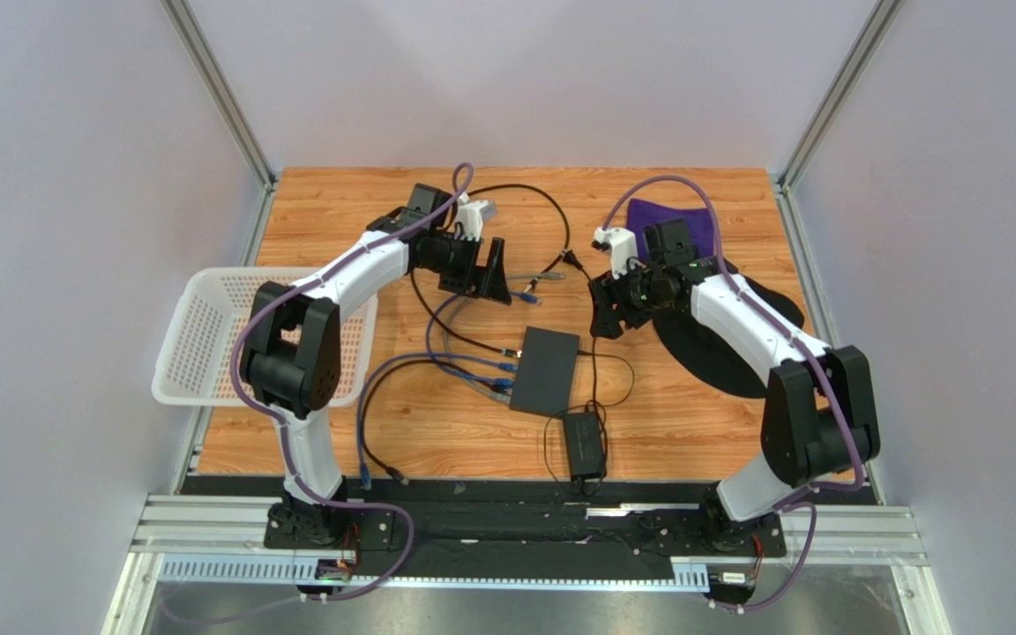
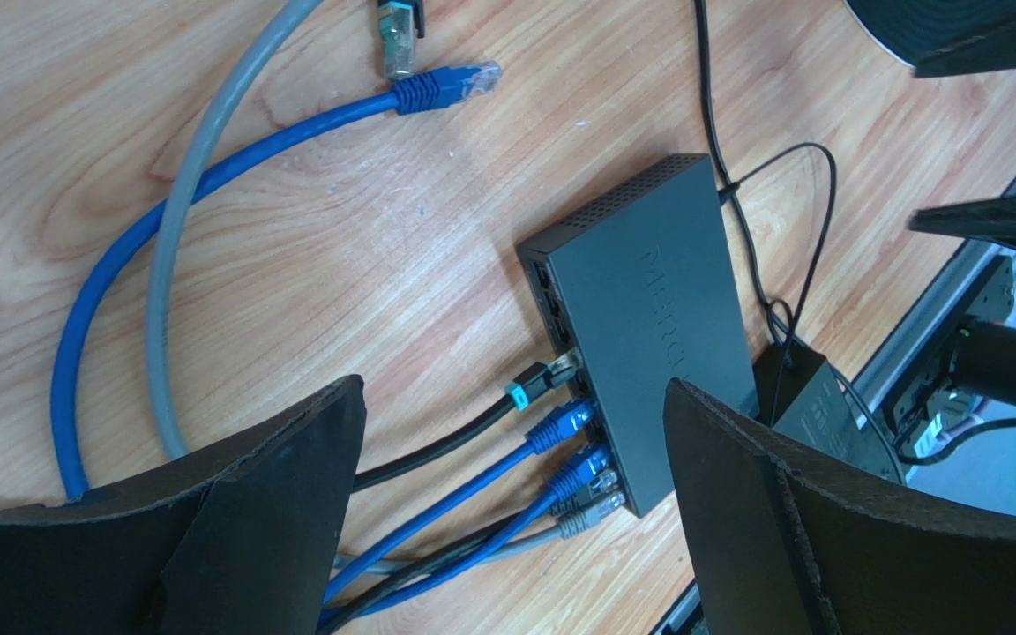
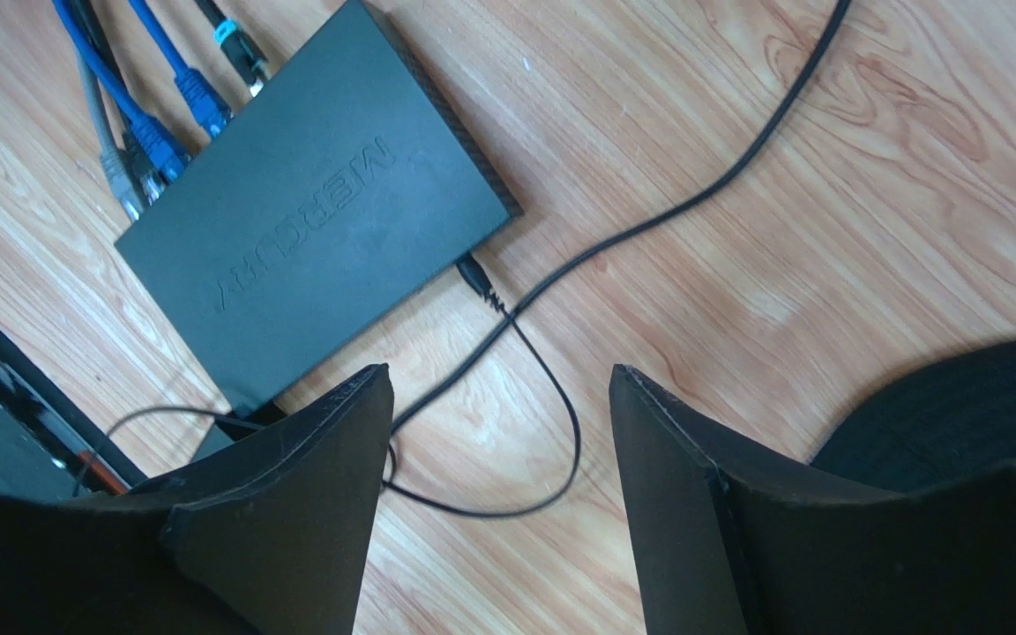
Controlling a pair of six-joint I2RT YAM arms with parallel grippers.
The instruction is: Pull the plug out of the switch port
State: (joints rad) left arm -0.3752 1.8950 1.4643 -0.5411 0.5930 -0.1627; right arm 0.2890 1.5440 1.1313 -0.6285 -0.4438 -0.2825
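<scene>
Wooden tabletop [image 1: 341, 199] carried the switch [image 1: 547, 372] with plugs [image 2: 564, 423] seated. Left gripper [image 2: 512, 384] and right gripper [image 3: 499, 373] hung spread, empty; the pull looked undone.

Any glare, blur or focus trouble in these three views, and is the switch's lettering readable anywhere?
Top external: even soft light, no glare, the switch too small to show lettering. Left wrist: plugs sharp, lettering faint and foreshortened, the left pincer shows as near-black shapes without detail. Right wrist: sharp, lettering legible though upside down.
</scene>
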